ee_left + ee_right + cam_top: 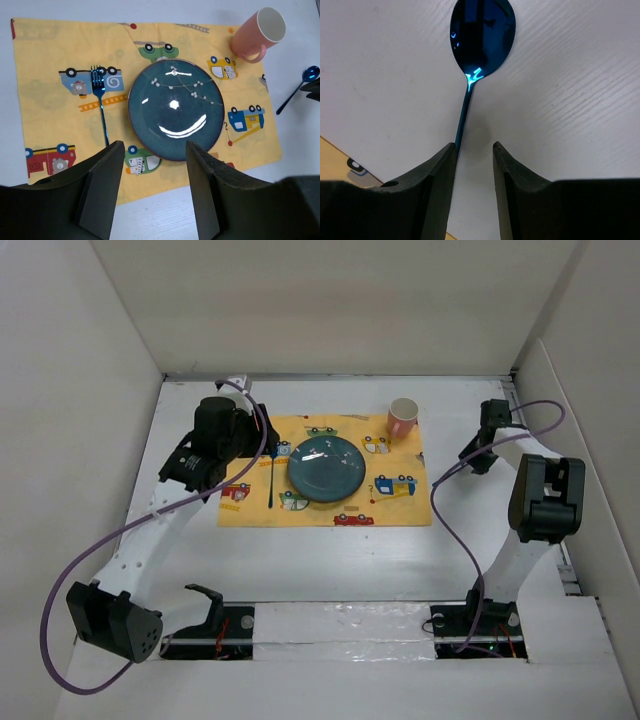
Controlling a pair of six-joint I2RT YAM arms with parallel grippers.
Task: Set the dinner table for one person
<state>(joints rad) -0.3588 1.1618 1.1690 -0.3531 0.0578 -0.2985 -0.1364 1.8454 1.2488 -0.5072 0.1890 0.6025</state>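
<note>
Left gripper (155,150), jaws apart and empty, above a yellow mat (50,60) lying mid-way across the white dinner table (330,560). On the mat: fork (101,107), blue plate (175,110), pink cup (257,32). Beyond its right edge, a blue spoon (481,30) lies on the table. The right gripper (474,147) has its jaws apart at the spoon's handle.

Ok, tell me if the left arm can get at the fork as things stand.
Probably yes. The left arm hangs above the mat, jaws open; the fork lies uncovered on the mat left of the plate, apart from it. Lying flat, it may be fiddly to pinch.
</note>
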